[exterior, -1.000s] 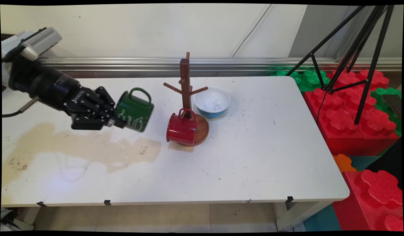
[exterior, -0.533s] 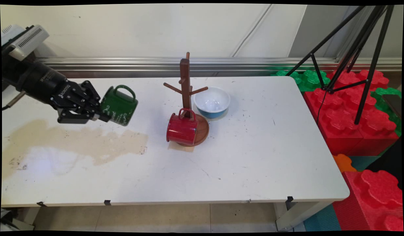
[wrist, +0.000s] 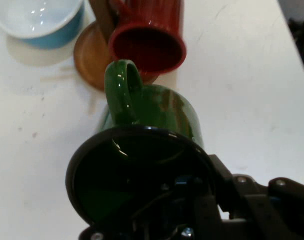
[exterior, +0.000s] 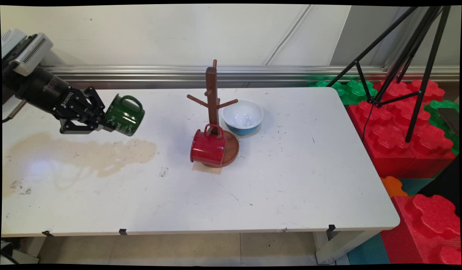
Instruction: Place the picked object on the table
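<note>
My gripper (exterior: 105,125) is shut on the rim of a green mug (exterior: 125,115) and holds it on its side above the table's left part, handle up. In the hand view the green mug (wrist: 147,115) fills the middle, its dark mouth toward the camera and my gripper (wrist: 201,200) clamped on its rim at the lower right. A red mug (exterior: 208,146) hangs by its handle on a brown wooden mug tree (exterior: 212,97), well to the right of the green mug. In the hand view the red mug (wrist: 149,35) shows beyond the green handle.
A blue bowl with a white inside (exterior: 242,117) stands just right of the mug tree. The arm's tan shadow falls on the white table (exterior: 291,180) below the gripper. Red and green foam blocks (exterior: 399,127) and a black tripod (exterior: 407,56) stand off the table's right end.
The gripper has carried the green mug left and slightly back, away from the mug tree. The red mug, tree and bowl have not moved.
</note>
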`<control>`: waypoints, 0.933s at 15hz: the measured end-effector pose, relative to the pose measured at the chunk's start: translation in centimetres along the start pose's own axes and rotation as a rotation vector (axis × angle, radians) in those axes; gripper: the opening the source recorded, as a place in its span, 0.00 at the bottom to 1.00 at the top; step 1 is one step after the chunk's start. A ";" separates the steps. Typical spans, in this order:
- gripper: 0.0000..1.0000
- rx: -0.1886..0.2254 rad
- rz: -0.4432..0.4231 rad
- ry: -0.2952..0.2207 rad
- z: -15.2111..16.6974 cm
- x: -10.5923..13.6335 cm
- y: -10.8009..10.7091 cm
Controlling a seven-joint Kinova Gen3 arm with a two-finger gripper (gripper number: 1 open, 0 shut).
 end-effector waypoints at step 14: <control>0.00 0.052 0.195 -0.203 2.5 -4.0 -2.5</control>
